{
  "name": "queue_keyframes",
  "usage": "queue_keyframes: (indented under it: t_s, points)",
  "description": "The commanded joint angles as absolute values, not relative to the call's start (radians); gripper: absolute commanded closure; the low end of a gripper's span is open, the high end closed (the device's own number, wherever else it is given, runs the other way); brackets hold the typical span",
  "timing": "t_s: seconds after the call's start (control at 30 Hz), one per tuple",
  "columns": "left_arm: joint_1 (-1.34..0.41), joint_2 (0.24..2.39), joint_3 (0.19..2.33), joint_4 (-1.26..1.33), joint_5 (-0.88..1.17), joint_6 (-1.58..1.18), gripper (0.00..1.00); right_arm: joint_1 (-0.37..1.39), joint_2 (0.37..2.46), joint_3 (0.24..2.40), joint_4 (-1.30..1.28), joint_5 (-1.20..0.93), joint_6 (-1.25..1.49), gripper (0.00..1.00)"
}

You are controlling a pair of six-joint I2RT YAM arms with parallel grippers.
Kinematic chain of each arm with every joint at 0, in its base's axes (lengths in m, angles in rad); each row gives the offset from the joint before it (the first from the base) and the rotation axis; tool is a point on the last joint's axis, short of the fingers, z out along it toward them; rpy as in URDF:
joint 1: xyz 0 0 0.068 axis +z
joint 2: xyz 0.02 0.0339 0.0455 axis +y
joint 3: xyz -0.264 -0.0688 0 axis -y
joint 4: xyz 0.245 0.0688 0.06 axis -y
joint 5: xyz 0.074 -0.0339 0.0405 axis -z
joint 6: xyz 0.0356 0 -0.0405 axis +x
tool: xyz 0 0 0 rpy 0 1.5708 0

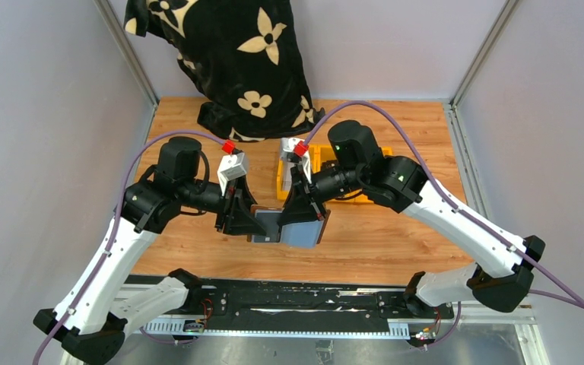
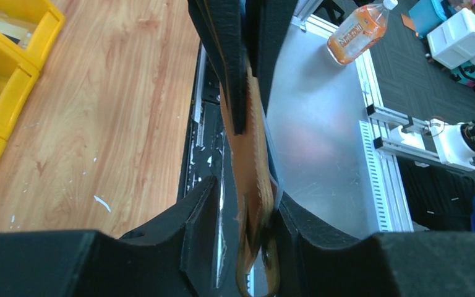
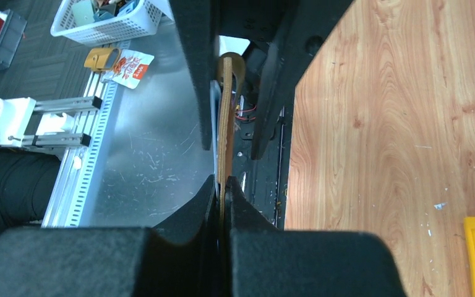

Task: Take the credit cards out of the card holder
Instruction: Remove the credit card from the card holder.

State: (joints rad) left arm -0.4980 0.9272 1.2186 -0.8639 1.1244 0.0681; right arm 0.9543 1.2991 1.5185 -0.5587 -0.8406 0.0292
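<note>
Leather this thin will flop and twist, so the holder (image 2: 252,170) wants a grip on 1 edge from each side, clear of the sleeve mouths. Cards inside should be stiff, light and slick. My guess is they will slide out if pinched at an exposed corner and pulled straight along the sleeve, though smooth pads may slip on them.

The holder hangs in the air just on the near side of the yellow bin (image 1: 321,158), above the table (image 1: 395,236), edge-on between the 2 arms. The right gripper (image 3: 224,185), reaching across from over the bin, has its jaws pressed together on the brown edge, and it alone appears to carry the holder. The left gripper (image 2: 247,193), to the left of the bin, straddles the opposite end with jaws apart: 1 finger (image 2: 290,223) lies against the leather, while the other stands off with a gap showing. It surrounds the holder without clamping it.

From above, a pale grey panel (image 1: 304,232) shows on the holder's face. Whether that is a card or the clear sleeve I cannot tell, and no card is seen free of the holder.
</note>
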Motion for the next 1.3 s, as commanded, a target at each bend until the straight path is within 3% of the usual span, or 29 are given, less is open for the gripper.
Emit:
queue_keyframes:
  t_s: [0.0, 0.1, 0.2, 0.33, 0.47, 0.67, 0.9, 1.27]
  points:
    - [-0.503, 0.942, 1.209, -0.875, 1.160, 0.087, 0.63, 0.990, 1.322, 1.570, -0.589, -0.877, -0.025, 1.00]
    - [-0.503, 0.944, 1.213, -0.875, 1.160, 0.091, 0.82, 0.992, 1.326, 1.574, -0.590, -0.871, -0.032, 1.00]
    - [-0.503, 0.927, 1.209, -0.877, 1.132, 0.093, 1.00, 0.958, 1.299, 1.561, -0.566, -0.815, -0.010, 0.85]
    - [-0.501, 0.918, 1.203, -0.876, 1.046, 0.083, 1.00, 0.867, 1.187, 1.484, -0.403, -0.654, 0.153, 0.63]
    - [-0.450, 0.911, 1.172, -0.797, 1.009, -0.017, 1.00, 0.861, 1.038, 1.365, -0.229, -0.418, 0.276, 0.57]
    - [-0.300, 0.888, 1.083, -0.575, 1.072, -0.235, 1.00, 0.892, 0.984, 1.173, 0.054, -0.548, 0.527, 0.56]
    - [-0.295, 0.853, 1.043, -0.470, 1.122, -0.339, 1.00, 0.969, 1.076, 1.067, 0.243, -0.558, 0.625, 0.55]
    - [-0.295, 0.825, 1.044, -0.449, 1.223, -0.373, 1.00, 0.963, 1.110, 1.055, 0.189, -0.526, 0.623, 0.56]
